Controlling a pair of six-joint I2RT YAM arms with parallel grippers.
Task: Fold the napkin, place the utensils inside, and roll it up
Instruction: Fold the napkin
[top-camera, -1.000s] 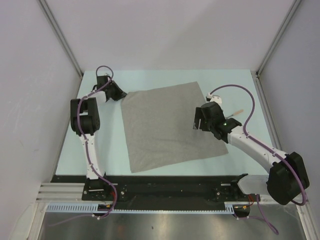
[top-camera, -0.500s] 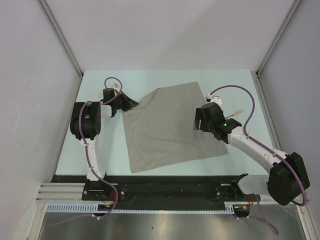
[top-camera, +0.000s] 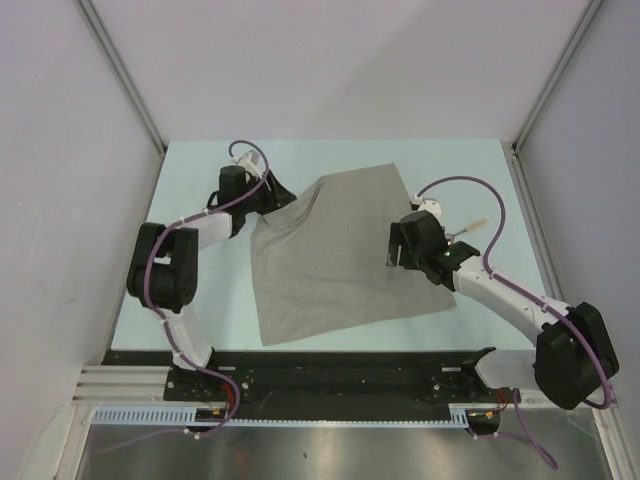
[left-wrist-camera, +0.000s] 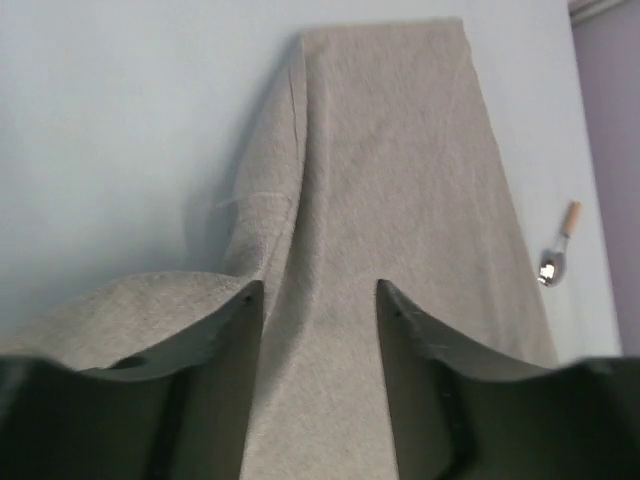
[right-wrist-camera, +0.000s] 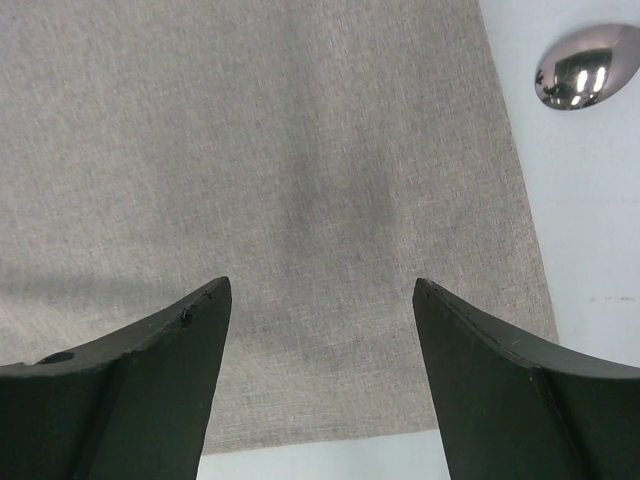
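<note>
1. Logged the table (top-camera: 200, 300): pale blue, bearing everything below.
2. Found the napkin (top-camera: 340, 265) spread mid-table, plain grey and mostly flat. Noted its far-left corner lifted off the surface and drawn inward. Followed a soft ridge from that corner across the cloth toward the far edge. Saw the near and right corners lying flat.
3. Traced the left arm (top-camera: 165, 265) up the left side of the table, bent at the elbow, then reaching rightward to the raised corner.
4. Traced the right arm (top-camera: 510, 300) from the near-right base, stretched leftward over the right-hand part of the napkin.
5. Checked the left gripper (left-wrist-camera: 317, 290): fingers opening, the gap between them empty. Judged it to have let go of the napkin's lifted corner. Saw the fabric lying beyond the fingers in the wrist view.
6. Checked the right gripper (right-wrist-camera: 320, 285): fingers spread wide, nothing between them. Placed it above the cloth, close to the napkin's right edge. Could not tell any contact with the fabric.
7. Spotted a spoon (top-camera: 470, 229) with a shiny bowl and a pale wooden handle, on bare table just beside the napkin's right edge, not touching the cloth.
</note>
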